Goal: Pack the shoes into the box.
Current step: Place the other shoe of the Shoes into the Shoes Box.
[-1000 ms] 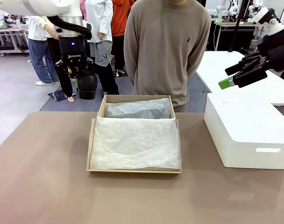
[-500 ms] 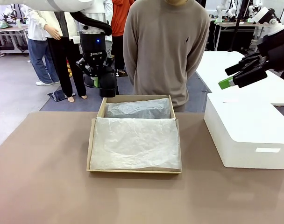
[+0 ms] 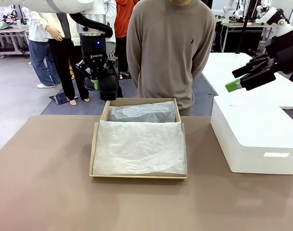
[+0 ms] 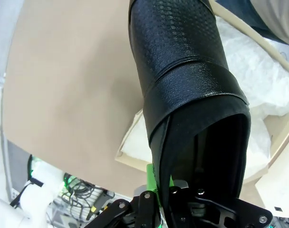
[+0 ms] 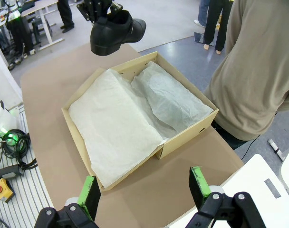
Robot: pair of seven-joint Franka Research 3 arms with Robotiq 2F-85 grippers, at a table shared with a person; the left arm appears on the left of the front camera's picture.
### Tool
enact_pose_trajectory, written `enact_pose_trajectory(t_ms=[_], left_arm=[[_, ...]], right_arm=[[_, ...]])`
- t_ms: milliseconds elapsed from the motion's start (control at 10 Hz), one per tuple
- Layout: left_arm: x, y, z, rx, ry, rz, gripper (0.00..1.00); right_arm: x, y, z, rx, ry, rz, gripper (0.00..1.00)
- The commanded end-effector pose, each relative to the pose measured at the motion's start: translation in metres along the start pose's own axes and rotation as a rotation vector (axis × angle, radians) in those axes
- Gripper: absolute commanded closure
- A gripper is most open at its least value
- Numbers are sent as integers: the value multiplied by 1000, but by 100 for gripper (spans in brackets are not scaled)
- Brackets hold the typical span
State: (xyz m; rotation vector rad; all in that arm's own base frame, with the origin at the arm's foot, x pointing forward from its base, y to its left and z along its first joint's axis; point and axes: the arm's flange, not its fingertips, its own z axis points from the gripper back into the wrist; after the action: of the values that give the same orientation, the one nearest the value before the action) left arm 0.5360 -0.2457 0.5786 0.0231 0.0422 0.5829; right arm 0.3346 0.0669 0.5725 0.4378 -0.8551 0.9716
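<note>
Change over the last second: the left hand [image 3: 96, 83], clamped narrow on one black shoe [image 3: 109, 86], has been carried rightward from well left of the box [image 3: 94, 144] to a spot just off its far-left corner. Hardly any shift is seen in the last half second, so the travel is judged nearly done and a move over the box and a lowering are judged next. The shoe is held in the air above the bench [image 3: 40, 183], not yet over the tissue paper [image 3: 139, 147]. In the right wrist view it is seen hung sole-down just beyond the box corner. The left arm is brought in from the upper left with the wrist pointed down. The grip is taken at the rim of the shoe's opening, and in the left wrist view the upper is seen running away from the camera past the box edge. The box is left open mid-bench and lined with tissue. A grey cast under the rear sheet cannot be identified. A person [image 3: 170, 48] is stood behind the box, arms kept back. Further right, a white box [image 3: 255, 134] is set on the bench. The right hand [image 3: 234, 80] is held high above it, spread wide with nothing held, and is unchanged over the second.
</note>
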Motion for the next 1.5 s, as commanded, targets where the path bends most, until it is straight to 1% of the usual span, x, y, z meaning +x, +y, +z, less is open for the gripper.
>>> enact_pose_trajectory(t_ms=[0, 100, 200, 300, 400, 600, 800, 900, 1000, 1100, 1200, 1300, 1400], left_arm=[[-7, -9, 1, -2, 1, 92, 100], [-17, -21, 1, 19, -1, 175, 100], [-30, -34, 1, 42, -25, 248, 100], [-43, -50, 1, 66, -90, 330, 100], [-52, -63, -1, 75, -100, 390, 100], [-62, -87, -1, 32, -81, 492, 100], [-77, -115, -4, -5, -83, 542, 100], [-80, -127, -5, -11, -71, 573, 100], [-85, -137, -9, -1, -57, 579, 100], [-88, -143, -11, -2, -71, 600, 100], [-89, -143, -13, 10, -62, 580, 100], [-88, -132, -24, -25, -42, 539, 100], [-88, -132, -24, -25, -42, 539, 100]], right_arm=[[0, -3, -1, 16, -22, 15, 0], [0, -3, -1, 16, -22, 15, 0], [0, -3, -1, 16, -22, 15, 0], [0, -3, -1, 16, -22, 15, 0], [0, -3, -1, 16, -22, 15, 0], [0, -3, -1, 16, -22, 15, 0], [0, -3, -1, 16, -22, 15, 0], [0, -3, -1, 16, -22, 15, 0], [0, -3, -1, 16, -22, 15, 0], [0, -3, -1, 16, -22, 15, 0], [0, -3, -1, 16, -22, 15, 0], [0, -3, -1, 16, -22, 15, 0], [0, -3, -1, 16, -22, 15, 0]])
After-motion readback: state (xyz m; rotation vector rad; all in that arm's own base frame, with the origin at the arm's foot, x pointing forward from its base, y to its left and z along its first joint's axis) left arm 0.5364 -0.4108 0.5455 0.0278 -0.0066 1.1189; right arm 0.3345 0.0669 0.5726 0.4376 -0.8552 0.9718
